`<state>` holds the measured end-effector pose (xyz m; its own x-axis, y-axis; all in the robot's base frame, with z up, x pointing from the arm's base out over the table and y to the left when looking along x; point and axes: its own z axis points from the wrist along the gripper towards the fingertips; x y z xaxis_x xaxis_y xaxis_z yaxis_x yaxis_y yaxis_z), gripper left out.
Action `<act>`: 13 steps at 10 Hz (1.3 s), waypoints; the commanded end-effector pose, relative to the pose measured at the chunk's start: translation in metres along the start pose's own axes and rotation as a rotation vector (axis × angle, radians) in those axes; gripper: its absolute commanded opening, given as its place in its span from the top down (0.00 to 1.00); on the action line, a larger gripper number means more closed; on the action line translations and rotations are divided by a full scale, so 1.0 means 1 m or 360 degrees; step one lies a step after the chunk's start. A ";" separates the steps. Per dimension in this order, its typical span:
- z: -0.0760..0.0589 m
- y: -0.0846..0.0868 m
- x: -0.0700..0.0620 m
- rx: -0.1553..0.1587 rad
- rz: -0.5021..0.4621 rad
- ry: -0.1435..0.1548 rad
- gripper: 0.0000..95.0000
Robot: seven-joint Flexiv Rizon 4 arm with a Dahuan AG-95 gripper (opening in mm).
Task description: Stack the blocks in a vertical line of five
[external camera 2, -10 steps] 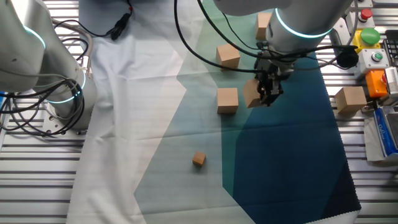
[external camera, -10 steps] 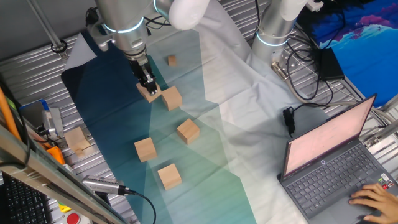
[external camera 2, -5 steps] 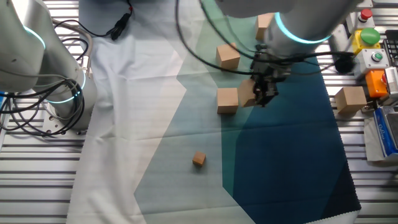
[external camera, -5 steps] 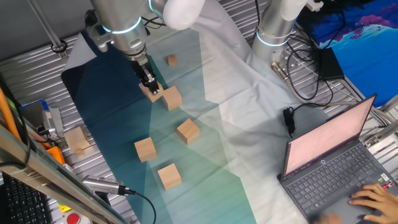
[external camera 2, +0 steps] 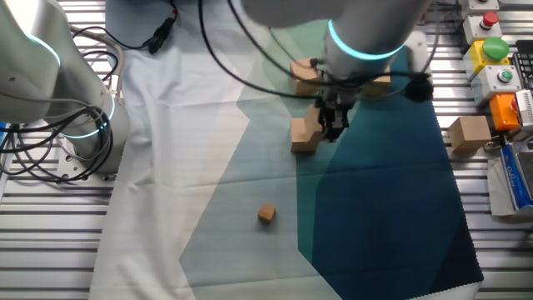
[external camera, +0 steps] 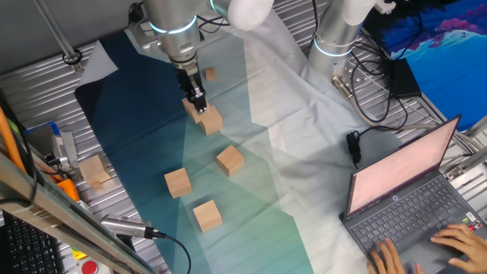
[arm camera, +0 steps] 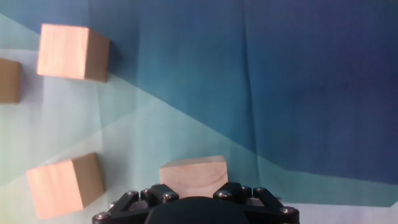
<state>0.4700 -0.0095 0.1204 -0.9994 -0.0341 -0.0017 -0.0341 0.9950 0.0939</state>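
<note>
Wooden cubes sit scattered on a blue-to-pale-green cloth [external camera: 137,144] spread over the slatted metal table [external camera: 46,84]. The gripper [external camera: 199,105] hangs near the far edge of the cloth, its fingers closed on one held block [external camera: 192,111], carried clear of the cloth and just above and beside a second block [external camera: 211,120] that rests on the cloth. In the other fixed view the held cube [external camera 2: 314,123] overlaps the upper corner of that resting block [external camera 2: 303,139], slightly off to one side rather than squarely over it; whether the two touch cannot be told. In the hand view the gripper [arm camera: 196,202] fills the bottom edge, with a pale block [arm camera: 193,177] showing just beyond it; whether that is the held cube or the resting one cannot be told.

Three more blocks lie apart nearer the front edge of the cloth: one toward the middle [external camera: 230,160], one to its left [external camera: 177,183], and one closest to the near edge [external camera: 207,215]. None of them touches another.

A much smaller cube [external camera: 209,74] sits alone near the far edge of the cloth, beyond the gripper. A paler block [external camera: 93,170] rests off the cloth on the table at its left edge. At the table's right edge stands an open laptop [external camera: 403,202] with a person's hands [external camera: 456,245] on the keyboard. A second robot base [external camera: 337,34] stands at the far right of the table, with cables [external camera: 365,91] looped beside it.
</note>
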 end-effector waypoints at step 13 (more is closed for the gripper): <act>0.010 0.014 0.018 0.0000 0.0050 -0.0127 1.00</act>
<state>0.4507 0.0057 0.1113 -0.9970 0.0049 -0.0773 -0.0025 0.9955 0.0949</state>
